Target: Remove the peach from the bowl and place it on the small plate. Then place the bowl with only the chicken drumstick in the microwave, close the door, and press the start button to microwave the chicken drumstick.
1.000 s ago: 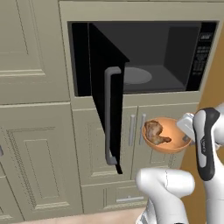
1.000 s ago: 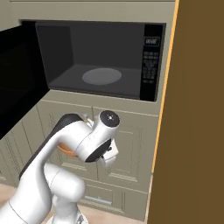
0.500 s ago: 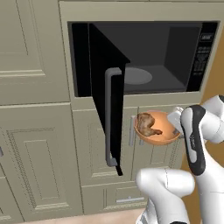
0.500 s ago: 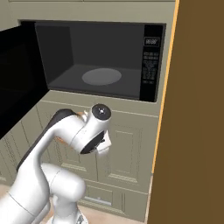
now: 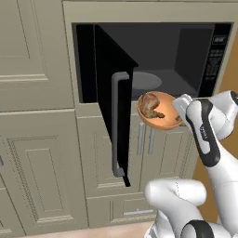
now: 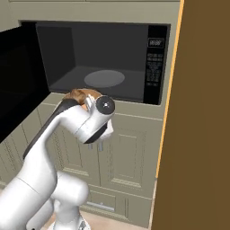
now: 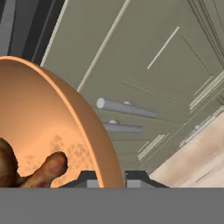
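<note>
Two cabinet doors (image 5: pixel 148 139) below open microwave (image 5: pixel 186 56); beige fronts.

The bowl's (image 7: pixel 65 122) orange rim passes between the gripper's (image 7: pixel 110 177) dark tips. A drumstick (image 7: pixel 30 168) lies inside it. Beyond are cabinet doors (image 7: pixel 144 65) with two grey handles (image 7: pixel 127 108).

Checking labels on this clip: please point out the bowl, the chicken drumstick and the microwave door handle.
bowl (image 5: pixel 163 122), left base view, inner wall.
chicken drumstick (image 5: pixel 149 105), left base view, meaty end.
microwave door handle (image 5: pixel 115 125), left base view, middle of the upright bar.
</note>
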